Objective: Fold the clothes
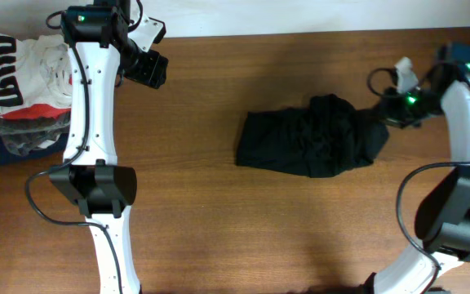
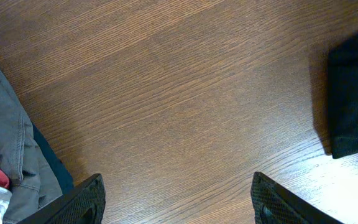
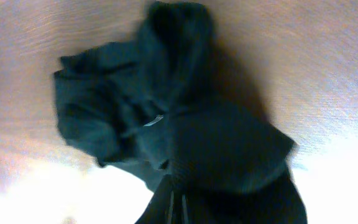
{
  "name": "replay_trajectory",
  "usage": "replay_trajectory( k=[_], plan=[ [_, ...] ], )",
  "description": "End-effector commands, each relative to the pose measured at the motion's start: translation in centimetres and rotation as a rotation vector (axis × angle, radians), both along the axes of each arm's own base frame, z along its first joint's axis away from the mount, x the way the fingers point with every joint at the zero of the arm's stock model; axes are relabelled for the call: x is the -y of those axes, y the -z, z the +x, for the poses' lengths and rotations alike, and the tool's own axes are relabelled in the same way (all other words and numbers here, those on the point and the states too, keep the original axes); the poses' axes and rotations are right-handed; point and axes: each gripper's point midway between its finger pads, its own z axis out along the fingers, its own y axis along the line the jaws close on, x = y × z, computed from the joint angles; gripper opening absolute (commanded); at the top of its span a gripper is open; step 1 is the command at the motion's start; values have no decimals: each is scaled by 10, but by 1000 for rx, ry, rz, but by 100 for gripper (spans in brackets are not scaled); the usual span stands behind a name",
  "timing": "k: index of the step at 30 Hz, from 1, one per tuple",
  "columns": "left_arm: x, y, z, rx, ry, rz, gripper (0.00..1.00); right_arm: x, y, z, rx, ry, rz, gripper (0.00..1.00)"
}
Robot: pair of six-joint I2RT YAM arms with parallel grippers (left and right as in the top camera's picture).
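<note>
Well, I am only just starting: the black T-shirt [image 1: 312,137] is lying in a bunched-up heap right of the middle of the table [image 1: 219,229], not folded at all. My right gripper [image 1: 379,114] is pinching tight on its right end. My left gripper [image 2: 176,199] is hanging with its jaws apart near the far left corner, touching nothing.

Crumpled black T-shirt [image 1: 312,136] mid-table, right of centre
</note>
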Motion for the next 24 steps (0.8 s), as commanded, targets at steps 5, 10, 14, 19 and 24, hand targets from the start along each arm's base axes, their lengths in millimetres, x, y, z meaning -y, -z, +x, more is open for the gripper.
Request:
replay_trajectory(
  k=[5,10,14,19,24],
  plan=[
    [-3,-7,2,21,-15,2,75,-112,-28,15,104,-238,20,4],
    [-3,-7,2,22,-15,2,75,-173,-34,23,173,-314,24,4],
    [-1,-7,2,22,-12,-6,75,-211,-44,26,231,-359,44,4],
    [2,-8,4,29,-5,-24,75,-244,-55,24,288,-412,30,4],
    [2,-8,7,40,-5,-25,75,-267,-38,21,288,-440,-60,4]
  ],
)
